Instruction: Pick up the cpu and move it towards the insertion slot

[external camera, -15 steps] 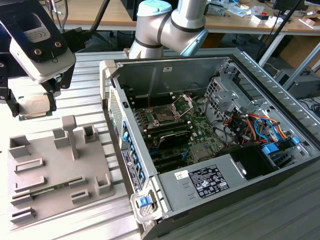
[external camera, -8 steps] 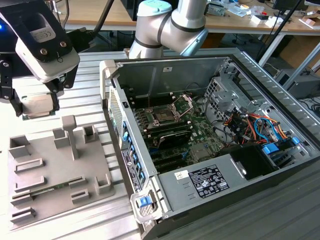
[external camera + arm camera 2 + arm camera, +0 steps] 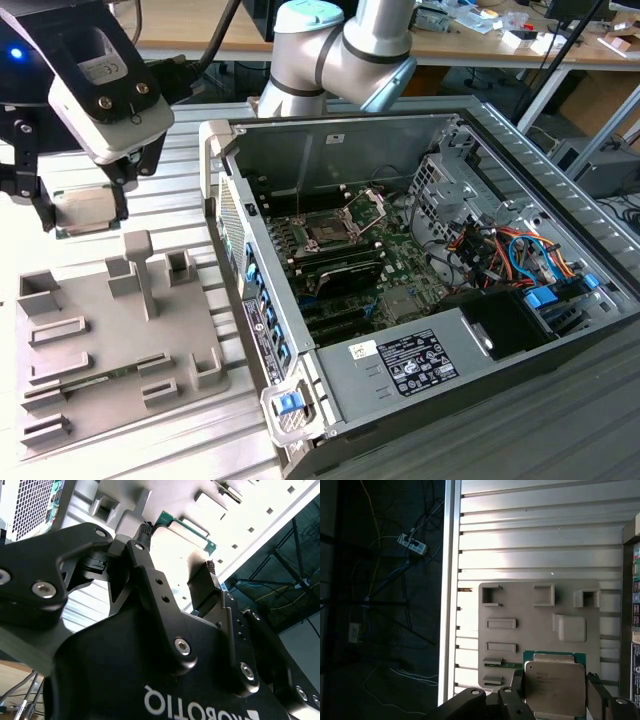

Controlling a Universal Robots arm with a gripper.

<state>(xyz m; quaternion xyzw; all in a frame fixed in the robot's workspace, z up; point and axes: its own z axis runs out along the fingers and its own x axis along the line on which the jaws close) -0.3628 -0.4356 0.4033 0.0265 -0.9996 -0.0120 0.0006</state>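
Observation:
My gripper [image 3: 85, 217] is shut on the cpu [image 3: 82, 207], a thin square chip with a pale metal top and a green edge. One black finger presses on each of two opposite sides. It hangs at the exterior view's left, above the far end of a grey fixture plate [image 3: 110, 350]. In the first wrist view the cpu [image 3: 555, 690] sits between the fingers [image 3: 594, 687] over that plate. The second wrist view shows its underside [image 3: 182, 542] in the grip. The insertion slot [image 3: 328, 232], with its metal bracket raised, lies inside the open computer case [image 3: 420, 250] to the right.
The case's near wall [image 3: 255, 290] stands between the plate and the motherboard. A green memory stick [image 3: 85, 382] lies in the fixture plate, which also carries raised blocks [image 3: 140, 265]. The ribbed metal table [image 3: 180, 200] ends at an edge [image 3: 451, 580] with cables below.

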